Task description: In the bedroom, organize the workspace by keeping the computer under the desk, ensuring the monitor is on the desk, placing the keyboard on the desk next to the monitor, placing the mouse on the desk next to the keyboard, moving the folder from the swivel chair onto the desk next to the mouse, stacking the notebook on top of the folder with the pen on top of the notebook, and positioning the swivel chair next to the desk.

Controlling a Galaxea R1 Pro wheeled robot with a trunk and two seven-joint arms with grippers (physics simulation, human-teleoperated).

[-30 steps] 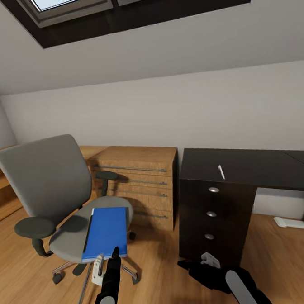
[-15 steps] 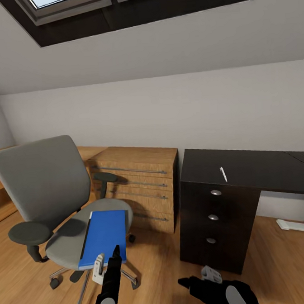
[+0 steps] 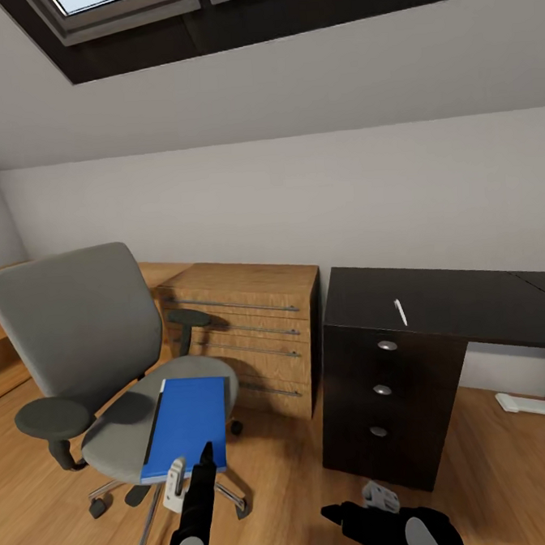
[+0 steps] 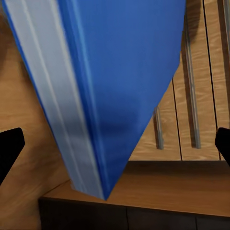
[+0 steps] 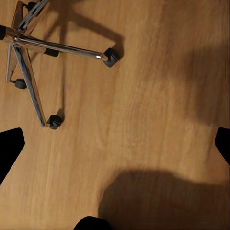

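The grey swivel chair (image 3: 72,319) stands at the left with the bright blue folder (image 3: 189,423) lying flat on its seat. My left gripper (image 3: 191,470) is at the folder's near edge, open. In the left wrist view the folder (image 4: 120,72) and its pale spine strip lie close ahead between the wide-apart fingertips. The black-topped desk (image 3: 470,303) with its drawer block is at the right, and a slim white pen (image 3: 400,312) lies on its top. My right gripper (image 3: 354,504) hangs open low over the wood floor in front of the drawers, near the chair's chrome base (image 5: 28,48).
A wooden chest of drawers (image 3: 252,327) stands against the wall between chair and desk. A sloped ceiling with a skylight (image 3: 123,2) is overhead. Bare wood floor (image 3: 279,483) lies between the chair and the desk's drawer block.
The whole view shifted a second ago, so the camera moved. My right gripper now sits lower in the picture. The left gripper stays at the folder's near edge.
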